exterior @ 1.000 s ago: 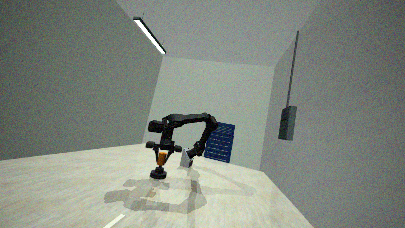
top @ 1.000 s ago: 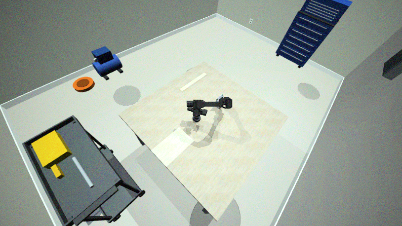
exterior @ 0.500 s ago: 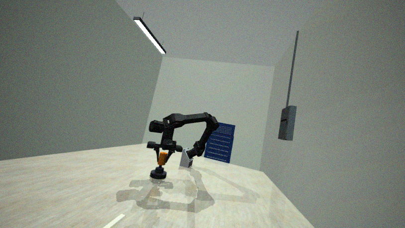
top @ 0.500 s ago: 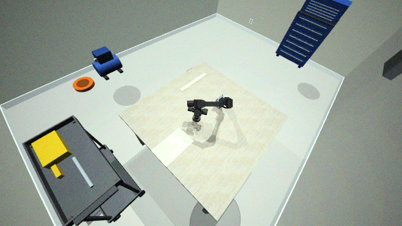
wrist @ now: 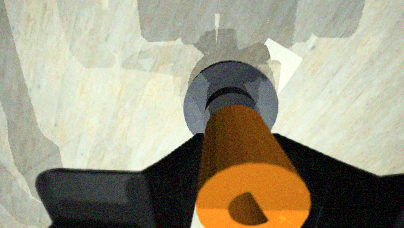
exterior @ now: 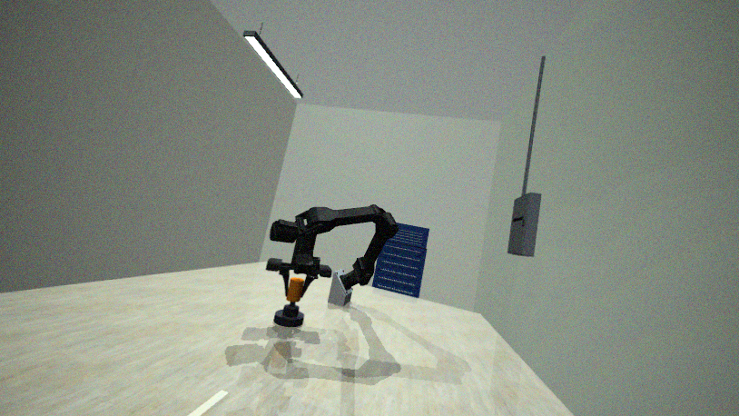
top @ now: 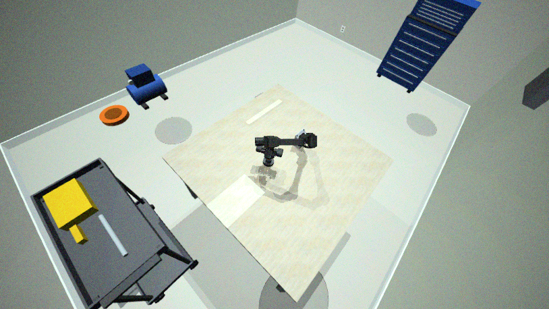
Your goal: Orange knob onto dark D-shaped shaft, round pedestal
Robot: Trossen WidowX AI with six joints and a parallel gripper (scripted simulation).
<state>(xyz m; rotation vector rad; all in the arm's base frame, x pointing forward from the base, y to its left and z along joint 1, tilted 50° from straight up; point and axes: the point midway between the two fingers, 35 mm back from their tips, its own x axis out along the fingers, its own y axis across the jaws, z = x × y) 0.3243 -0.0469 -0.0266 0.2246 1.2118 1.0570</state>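
Note:
The orange knob (exterior: 295,290) (wrist: 239,142) is upright between the fingers of my gripper (exterior: 293,296), which is shut on it. The knob is over the round dark pedestal (exterior: 288,318) (wrist: 193,107) (top: 268,162), with its lower end above the pedestal's raised middle. A short dark piece of shaft (exterior: 292,303) shows in the gap below the knob. I cannot tell how far the shaft reaches into the hole. In the wrist view the D-shaped hole shows in the knob's top, its flat side slanting on the right. The shaft's flat side is hidden.
The arm (top: 286,142) (exterior: 351,213) reaches over the wooden table top (top: 337,180) (exterior: 129,336) from its grey base mount (exterior: 339,293). A pale rectangle (top: 234,202) and a pale strip (top: 264,111) lie on the table. A cart (top: 126,207) stands off the table.

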